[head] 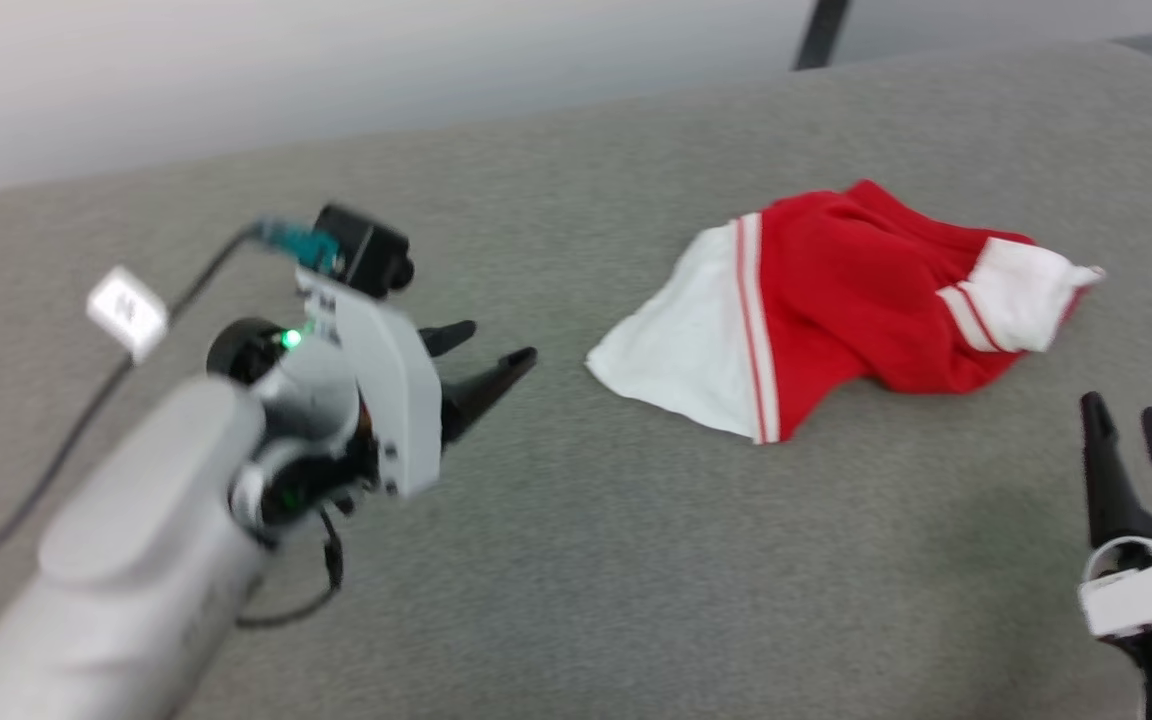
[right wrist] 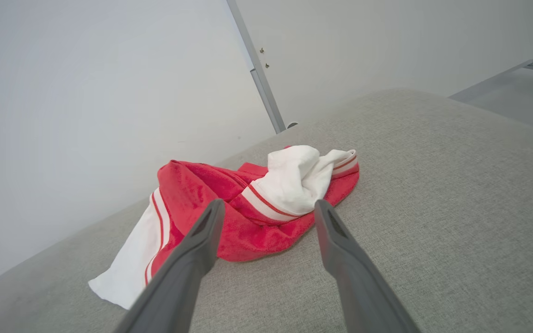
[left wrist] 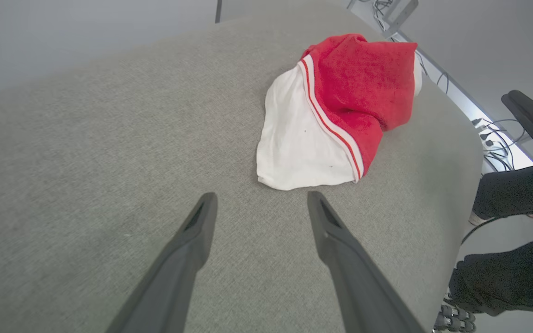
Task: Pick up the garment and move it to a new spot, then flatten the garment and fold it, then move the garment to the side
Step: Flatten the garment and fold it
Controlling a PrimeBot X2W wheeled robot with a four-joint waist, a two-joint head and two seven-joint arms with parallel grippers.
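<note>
The garment [head: 836,300] lies crumpled on the grey cushion, red in the middle with a white sleeve at each end and red-white striped trim; its lettering is hidden. The left wrist view shows the garment [left wrist: 336,111] just beyond my fingers, its white sleeve nearest. In the right wrist view the garment [right wrist: 248,208] sits close ahead. My left gripper [head: 491,350] hovers open to the left of the white sleeve, fingers pointing at it. At the lower right my right gripper [head: 1131,420] stands open, below the garment, holding nothing.
The grey fabric surface [head: 576,560] spreads wide around the garment, with its rounded far edge near a pale wall [head: 336,60]. A black cable [head: 76,430] trails from my left wrist. A person's dark-clad legs [left wrist: 511,231] and floor cables show past the cushion's edge.
</note>
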